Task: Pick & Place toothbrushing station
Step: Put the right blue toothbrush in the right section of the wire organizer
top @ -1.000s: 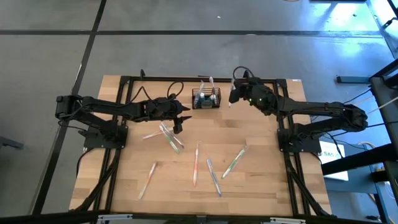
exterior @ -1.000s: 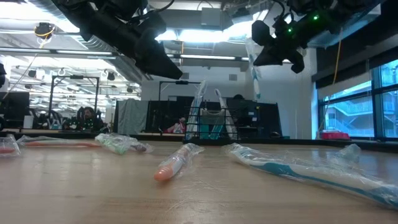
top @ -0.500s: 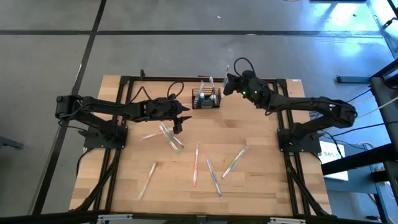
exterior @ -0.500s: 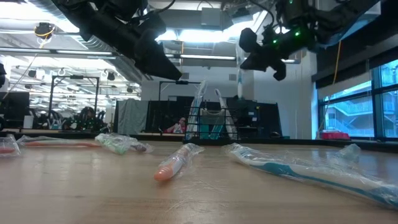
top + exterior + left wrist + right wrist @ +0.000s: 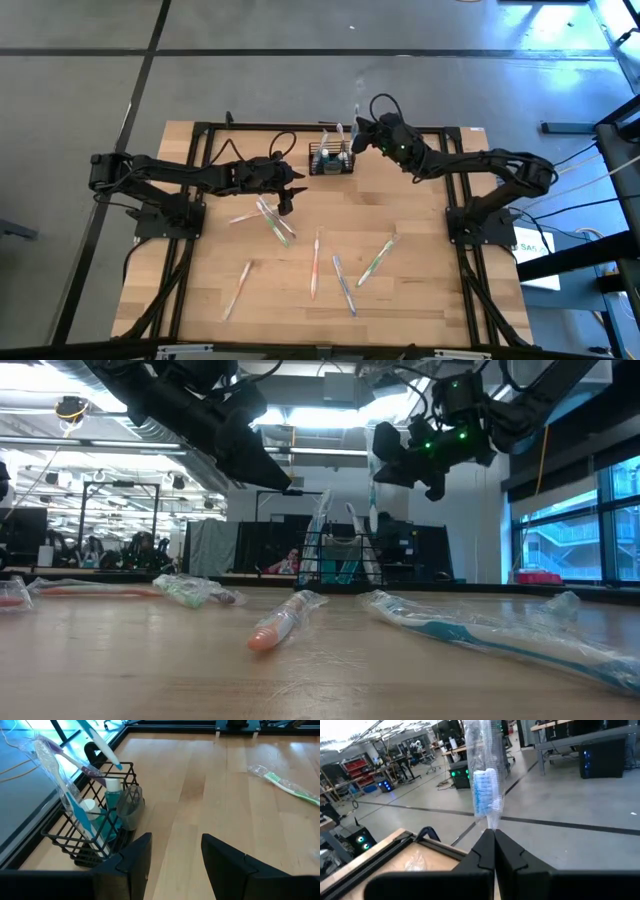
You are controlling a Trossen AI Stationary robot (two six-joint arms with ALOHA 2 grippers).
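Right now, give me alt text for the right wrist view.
The right gripper, fingers shut, holds a plastic-wrapped blue-bristled toothbrush upright. A corner of the light wooden table shows below, with the workshop floor beyond.

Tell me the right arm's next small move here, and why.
Probably a short move sideways to bring the wrapped toothbrush right over the caddy, then down. The right hand is shut on the toothbrush, which stands upright, just beside and above the caddy's rim. The left hand hangs open, clear of the caddy.
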